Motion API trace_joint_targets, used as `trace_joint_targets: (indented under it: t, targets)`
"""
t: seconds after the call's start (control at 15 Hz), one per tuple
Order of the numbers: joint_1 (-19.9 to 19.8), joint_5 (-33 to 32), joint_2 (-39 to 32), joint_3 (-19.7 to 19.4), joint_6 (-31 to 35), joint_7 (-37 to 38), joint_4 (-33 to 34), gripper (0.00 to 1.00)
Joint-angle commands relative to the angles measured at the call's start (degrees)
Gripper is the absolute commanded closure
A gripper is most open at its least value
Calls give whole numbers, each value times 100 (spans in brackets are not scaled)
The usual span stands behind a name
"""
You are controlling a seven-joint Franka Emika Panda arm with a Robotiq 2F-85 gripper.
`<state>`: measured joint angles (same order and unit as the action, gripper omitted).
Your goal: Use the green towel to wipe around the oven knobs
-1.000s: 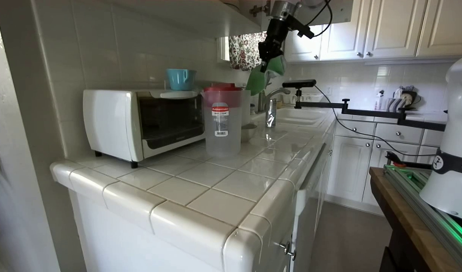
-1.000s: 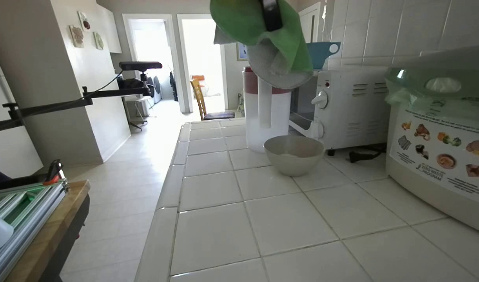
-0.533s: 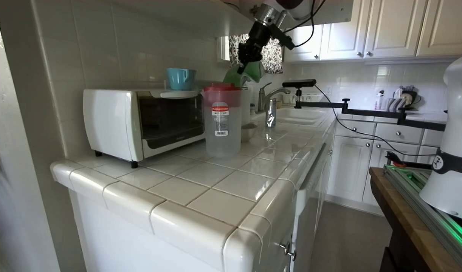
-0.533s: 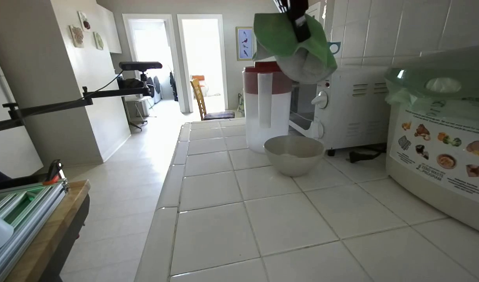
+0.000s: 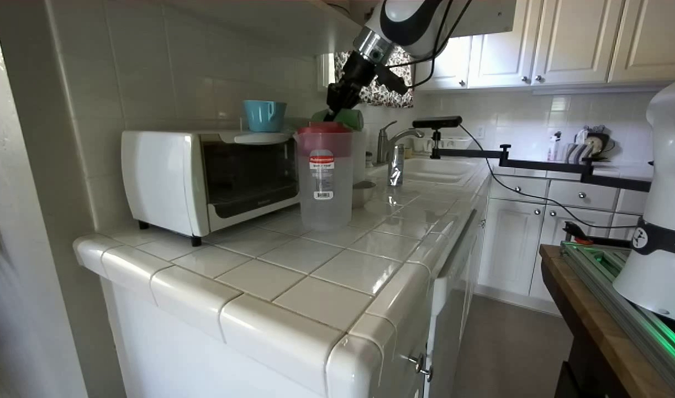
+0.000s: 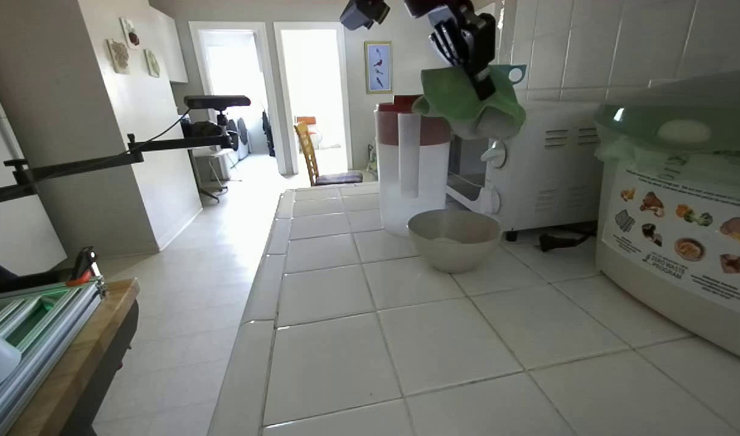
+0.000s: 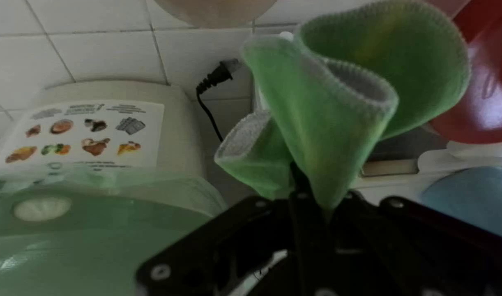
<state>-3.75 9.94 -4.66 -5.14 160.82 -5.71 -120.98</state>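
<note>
The hand (image 5: 330, 116) has sunk, green towel (image 5: 349, 118) with it: in an exterior view I see it below the hand, partly behind the pitcher (image 5: 325, 182). In an exterior view it spreads crosswise beneath, hem near an oven knob (image 6: 496, 155). In the wrist view the hand's clamped on it, long axis pointing outward.
</note>
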Motion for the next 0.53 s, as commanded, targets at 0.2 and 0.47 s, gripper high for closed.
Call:
trace_joint_targets:
  t: [0.2,0.47]
  targets:
    - [-94,132,-470,204,666,-1169,440,99]
    - [-157,161,-677,327,672,-1313,585,99]
